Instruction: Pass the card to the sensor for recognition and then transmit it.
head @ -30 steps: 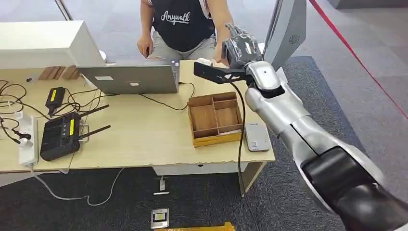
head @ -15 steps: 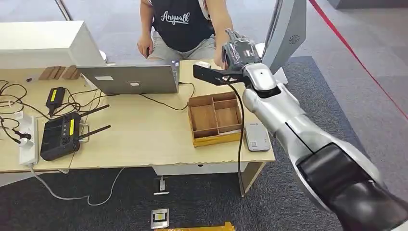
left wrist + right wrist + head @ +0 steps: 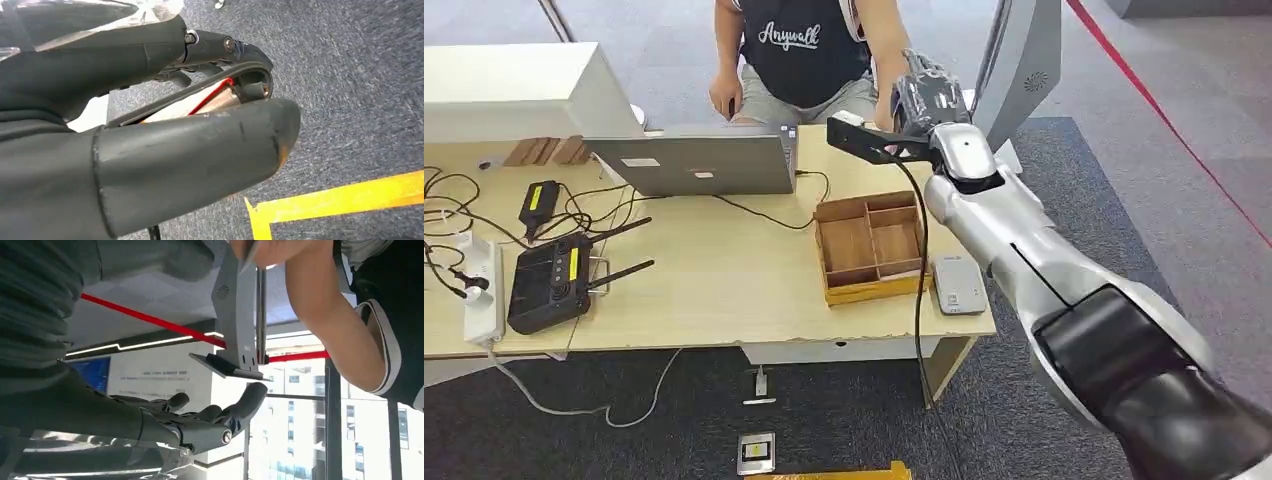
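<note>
My right arm reaches across the table's far edge, and its hand (image 3: pixel 927 92) is beside the seated person's hand (image 3: pixel 886 108). In the right wrist view my right hand (image 3: pixel 200 422) has its fingers spread with nothing in them. The person's hand (image 3: pixel 272 249) pinches a thin grey card (image 3: pixel 248 261), seen edge-on, apart from my fingers. The white card sensor (image 3: pixel 957 285) lies on the table near its front right corner. My left hand (image 3: pixel 165 145) hangs over the carpet, fingers curled toward the thumb, and I see nothing held in it.
A wooden compartment box (image 3: pixel 871 245) stands left of the sensor. A laptop (image 3: pixel 694 163), a black controller (image 3: pixel 549 283), a power strip (image 3: pixel 482 290) and cables fill the table's left. A grey stand (image 3: pixel 1024 60) rises behind my right hand.
My right hand has risen a little and shifted slightly right, staying next to the person's hand. Everything on the table is where it was.
</note>
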### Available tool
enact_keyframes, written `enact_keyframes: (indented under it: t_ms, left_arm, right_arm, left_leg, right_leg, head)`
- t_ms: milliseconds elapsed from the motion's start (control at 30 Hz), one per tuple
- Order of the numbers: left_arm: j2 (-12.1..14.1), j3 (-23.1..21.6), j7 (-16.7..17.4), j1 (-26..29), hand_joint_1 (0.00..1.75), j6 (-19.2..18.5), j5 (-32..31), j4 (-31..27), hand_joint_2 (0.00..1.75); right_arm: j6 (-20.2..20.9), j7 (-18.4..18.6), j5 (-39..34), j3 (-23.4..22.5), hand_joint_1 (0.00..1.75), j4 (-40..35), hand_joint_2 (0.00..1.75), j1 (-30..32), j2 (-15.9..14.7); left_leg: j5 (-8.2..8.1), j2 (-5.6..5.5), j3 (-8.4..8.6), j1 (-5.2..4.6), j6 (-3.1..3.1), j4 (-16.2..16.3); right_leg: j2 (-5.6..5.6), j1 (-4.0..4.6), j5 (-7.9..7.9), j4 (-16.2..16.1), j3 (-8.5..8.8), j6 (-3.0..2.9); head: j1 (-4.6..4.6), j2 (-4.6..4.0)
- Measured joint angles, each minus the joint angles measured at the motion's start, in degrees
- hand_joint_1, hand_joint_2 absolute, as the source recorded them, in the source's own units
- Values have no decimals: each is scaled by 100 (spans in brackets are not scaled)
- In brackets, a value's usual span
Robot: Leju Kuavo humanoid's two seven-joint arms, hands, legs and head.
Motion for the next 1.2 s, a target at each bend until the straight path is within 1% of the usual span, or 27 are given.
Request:
enact_keyframes:
  t_ms: [267, 400, 500, 567, 600, 700, 733, 767, 867, 1067, 1133, 1167, 1200]
  left_arm:
    - [52, 4, -26, 2, 0, 92, 173, 9, 0]
    - [55, 15, -79, 6, 0, 179, 315, 9, 0]
    - [61, 28, -112, 10, 0, 225, 424, 9, 0]
    - [81, 48, -120, 27, 0, 229, 487, 9, 0]
    - [96, 59, -120, 45, 0, 229, 516, 9, 0]
    - [142, 72, -125, 95, 0, 229, 551, 9, 0]
    - [151, 74, -125, 97, 0, 229, 551, 9, 0]
    - [166, 85, -125, 99, 0, 229, 555, 9, 0]
    - [192, 116, -125, 71, 0, 236, 555, 9, 0]
    - [192, 144, -125, 66, 0, 238, 555, 9, 0]
    - [195, 153, -118, 59, 0, 243, 568, 9, 0]
    - [197, 157, -90, 47, 0, 262, 612, 9, 0]
    - [199, 160, -79, 49, 0, 277, 631, 9, 0]
  right_arm:
    - [-255, -284, 161, 44, 0, 4, 175, -1, -74]
    - [-426, -276, 312, 94, 0, -197, 175, 16, -295]
    - [-571, -13, 323, 87, 0, -460, 175, 160, -643]
    - [-714, 214, 293, 18, 0, -727, 175, 370, -1101]
    - [-815, 262, 234, -50, 0, -865, 175, 530, -1360]
    - [-953, 251, 144, -258, 0, -1239, 175, 961, -2039]
    - [-953, 251, 140, -277, 0, -1269, 175, 996, -2087]
    - [-949, 256, 146, -328, 0, -1375, 175, 1088, -2236]
    - [-931, 308, 234, -429, 0, -1667, 175, 1255, -2520]
    - [-913, 332, 243, -535, 0, -2000, 175, 1354, -2802]
    - [-922, 440, 245, -560, 0, -2068, 175, 1391, -2861]
    - [-994, 620, 151, -640, 0, -2170, 175, 1531, -3009]
    - [-1088, 697, 51, -706, 0, -2234, 175, 1640, -3103]
  left_leg:
    - [0, 0, 1, 0, 0, 0]
    - [0, 0, 2, 0, 1, 1]
    - [1, -7, 5, -1, 4, 7]
    - [0, -18, 8, 0, 6, 12]
    - [-2, -19, 8, 0, 10, 11]
    - [-10, -8, 0, -2, 20, 11]
    - [-11, -6, 0, -5, 20, 11]
    - [-15, 13, -1, -11, 21, 10]
    - [-14, 29, 5, -12, 19, 9]
    - [-4, 15, -1, -4, 13, 8]
    - [-4, 15, 4, -4, 13, 9]
    - [-3, 5, 6, -4, 14, 9]
    - [-2, -8, 7, -2, 15, 10]
  right_leg:
    - [0, 0, 0, 0, 0, 0]
    - [-1, 0, 0, -3, -1, 0]
    - [-6, 0, 0, -10, 6, 1]
    - [-18, 0, -2, -17, 11, 3]
    - [-21, 0, -1, -19, 23, 4]
    - [-11, -9, 6, -19, 19, 15]
    - [-9, -11, 6, -19, 18, 15]
    - [13, -12, 10, -18, 12, 18]
    - [29, -11, 11, -15, 2, 16]
    - [21, -4, 11, -10, 1, 16]
    - [21, -5, 11, -11, 1, 16]
    - [7, -5, 9, -15, 6, 16]
    - [-4, -3, 6, -18, 9, 18]
  head:
    - [0, 0]
    - [0, 0]
    - [0, 0]
    - [0, 0]
    - [2, 0]
    - [15, 0]
    - [13, 0]
    - [15, 0]
    - [0, 0]
    - [0, 0]
    - [-2, 0]
    - [-2, 0]
    - [-2, 0]
